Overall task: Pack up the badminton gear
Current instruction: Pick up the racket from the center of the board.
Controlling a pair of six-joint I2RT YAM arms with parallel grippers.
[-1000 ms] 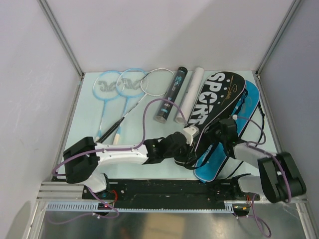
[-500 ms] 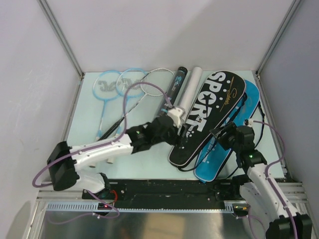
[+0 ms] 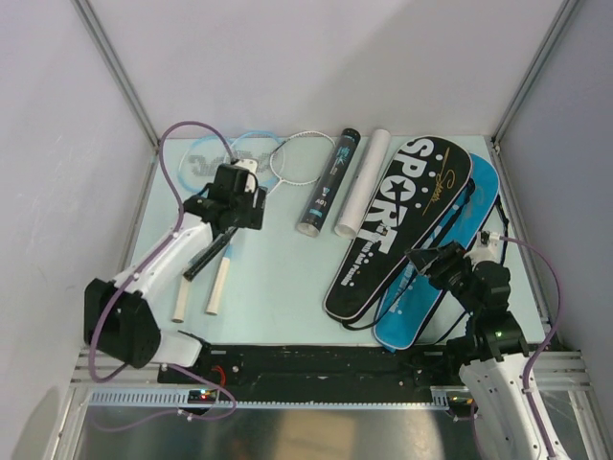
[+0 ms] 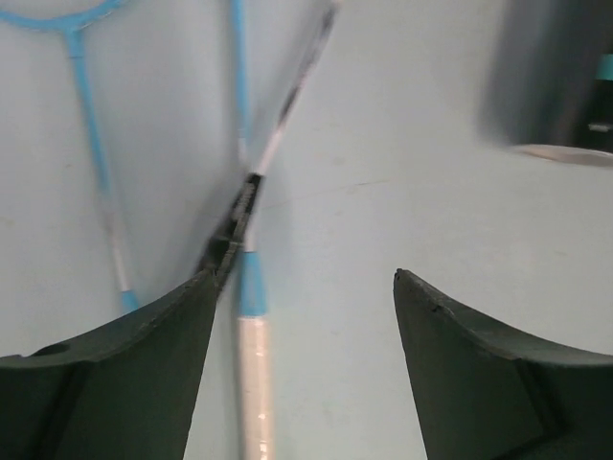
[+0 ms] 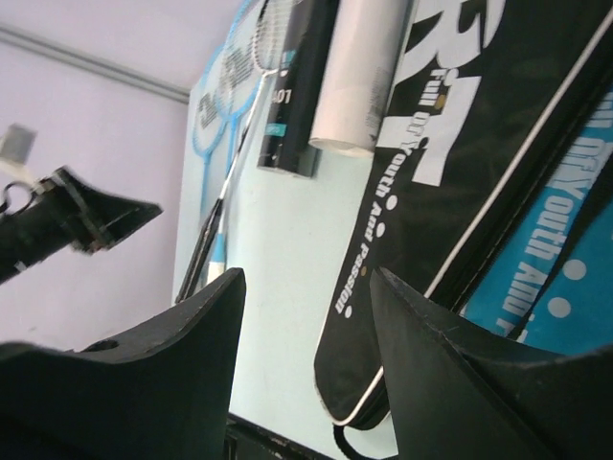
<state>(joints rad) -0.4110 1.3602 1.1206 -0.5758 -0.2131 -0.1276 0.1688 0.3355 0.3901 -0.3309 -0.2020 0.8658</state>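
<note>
Two light-blue thin-framed rackets point(image 3: 201, 165) and one silver-white racket point(image 3: 303, 158) are lying upper left on the pale bench point(image 3: 278, 278), under the open, empty left fingers point(image 4: 115, 374). One black tube point(image 3: 329, 184) and one white tube point(image 3: 362, 184) are resting at centre. One black "SPORT" bag point(image 3: 407, 206) is overlapping one blue bag point(image 3: 414, 316) at right, beneath the open right fingers point(image 5: 144, 383).

— Top view, light?
— Bright, even, from above. Shadows on the table point(image 3: 278, 278) faint and soft. No glare.
— Left wrist view?
— Blurred all over. Black tube point(image 4: 560, 81) a dark smear at top right; blue racket point(image 4: 251, 287) soft; left fingers point(image 4: 105, 383) near-silhouette.
— Right wrist view?
— Sharper. Print on the black bag point(image 5: 431, 211) legible; right fingers point(image 5: 124, 383) dark, soft-edged, out of focus.
</note>
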